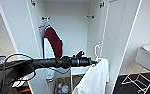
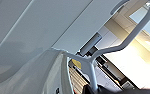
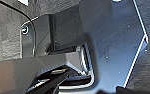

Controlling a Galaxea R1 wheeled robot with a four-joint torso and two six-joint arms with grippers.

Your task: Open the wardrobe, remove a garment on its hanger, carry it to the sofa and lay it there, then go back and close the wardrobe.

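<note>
Head view: wardrobe [image 1: 21, 30] doors open; left gripper [image 1: 94, 62] clamps the hanger [image 1: 97, 51] neck at the opening's right edge, the garment [image 1: 94, 77] hanging off the rail, held out so it clears. Maroon top [image 1: 54, 41] stays hung inside.
Left wrist view: hanger [image 2: 131, 37] stem gripped low, hook free.
Right wrist view: right gripper open.

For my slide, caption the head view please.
Left gripper holds hanger with white shirt before the open wardrobe.
</note>
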